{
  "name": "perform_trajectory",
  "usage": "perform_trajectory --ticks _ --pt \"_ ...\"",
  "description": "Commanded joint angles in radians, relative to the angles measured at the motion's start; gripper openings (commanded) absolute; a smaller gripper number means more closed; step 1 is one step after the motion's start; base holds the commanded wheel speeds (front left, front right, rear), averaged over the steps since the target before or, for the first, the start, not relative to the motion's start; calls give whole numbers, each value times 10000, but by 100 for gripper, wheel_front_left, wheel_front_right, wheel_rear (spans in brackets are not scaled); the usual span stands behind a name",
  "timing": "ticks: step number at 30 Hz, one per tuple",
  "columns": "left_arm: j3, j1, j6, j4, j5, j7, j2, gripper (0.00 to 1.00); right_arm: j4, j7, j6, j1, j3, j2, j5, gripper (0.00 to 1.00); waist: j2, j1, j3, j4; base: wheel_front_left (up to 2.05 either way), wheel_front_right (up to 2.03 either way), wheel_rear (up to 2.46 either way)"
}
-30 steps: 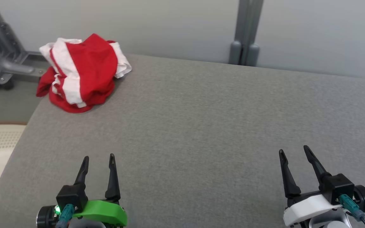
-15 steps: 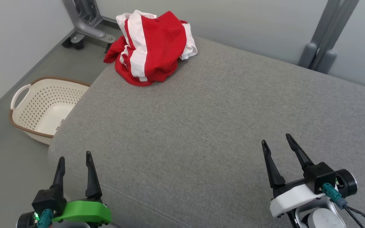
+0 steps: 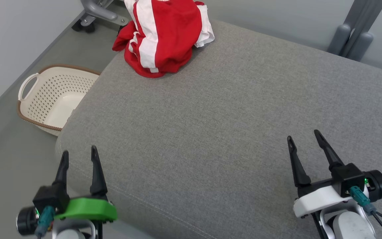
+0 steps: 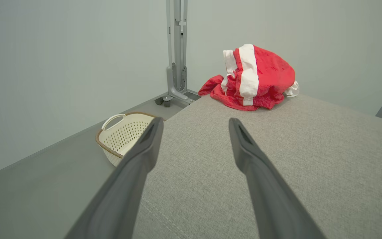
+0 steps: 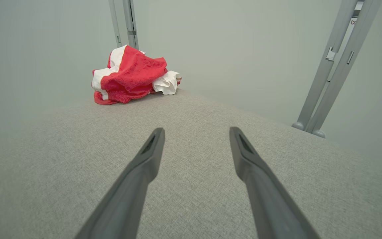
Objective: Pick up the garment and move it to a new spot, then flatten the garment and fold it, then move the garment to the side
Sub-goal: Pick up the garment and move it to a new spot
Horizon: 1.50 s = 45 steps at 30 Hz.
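Observation:
A crumpled red and white garment (image 3: 164, 33) lies in a heap at the far left corner of the grey padded surface (image 3: 230, 109); it also shows as the garment (image 4: 254, 78) in the left wrist view and the garment (image 5: 129, 76) in the right wrist view. My left gripper (image 3: 78, 156) hangs open over the surface's near left corner, far from the cloth, nothing between its fingers (image 4: 144, 149). My right gripper (image 3: 305, 137) stands open above the near right part of the surface, also empty, its fingers (image 5: 247, 156) spread.
A cream perforated laundry basket (image 3: 36, 99) with a brown rim sits on the floor left of the surface, also the basket (image 4: 111, 139). A grey wheeled stand foot (image 3: 95, 13) is behind it. Grey posts (image 3: 353, 33) rise at the back right against the pale wall.
The head camera has swung left and down, bringing the basket and floor into view. Both grippers stay open and empty; the garment lies as before.

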Motion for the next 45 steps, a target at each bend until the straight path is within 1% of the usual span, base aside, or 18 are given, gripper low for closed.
perform_trajectory --ticks 1,2,6,10,12,13,15,17,20,24,27,34,40,43,45 --pt "80 -616 -182 35 171 -7 164 100 -164 -35 1 44 -182 -49 -123 100 0 0 296 7 0 0 0" --pt "131 -897 -279 68 269 -8 251 100 -242 -35 1 45 -260 -49 -175 100 0 0 400 -18 0 0 0" --pt "427 -2539 -653 87 592 -7 870 100 -678 -35 -1 -350 -366 -55 -508 100 0 0 1266 -504 0 0 0" --pt "590 -4644 -1051 600 798 147 1811 100 -1020 -35 1 -907 -365 -52 -859 100 0 0 2365 -1075 0 0 0" --pt "563 -5806 -1295 956 823 453 2216 100 -1146 -35 1 -1306 -343 -54 -1012 100 0 0 2899 -1384 0 0 0" --pt "459 -6366 -1501 1234 760 708 2442 100 -1209 -35 1 -1481 -334 -54 -1017 100 0 0 3146 -1549 0 0 0" --pt "309 -7307 -1693 1797 814 1374 2941 100 -1337 -35 1 -1759 -328 -57 -976 100 0 0 3541 -1857 0 0 0" --pt "128 -8265 -1853 2259 617 1872 3181 100 -1525 -35 1 -2013 -347 -49 -1096 100 0 0 3887 -2103 0 0 0" --pt "47 -9221 -1941 3082 113 2283 3302 100 -1889 -34 1 -2280 -348 -48 -1077 100 0 0 4377 -2420 0 0 0" --pt "-186 -9977 -1995 4215 -237 2711 3511 100 -2363 -35 1 -2502 -272 -40 -1024 100 0 0 4858 -2774 0 0 0" --pt "-137 -10205 -1995 5053 -481 2852 3524 100 -2626 -35 1 -2605 -189 -42 -1025 100 0 0 5168 -2990 0 0 0" --pt "208 -10427 -1941 6842 -1045 2611 3460 100 -2969 -35 1 -2598 -252 -40 -959 100 0 0 5609 -3287 0 0 0" --pt "820 -10594 -1969 7851 -1900 2345 3282 100 -2978 -34 1 -2620 -271 -43 -930 100 0 0 5688 -3374 0 0 0" --pt "788 -10642 -2001 8110 -2119 2293 3238 100 -2901 -32 1 -2590 -243 -46 -915 100 0 0 5646 -3396 0 0 0" --pt "656 -10678 -2007 8192 -2174 2228 3291 35 -2857 -30 1 -2595 -240 -46 -898 100 0 0 5572 -3406 0 0 0"
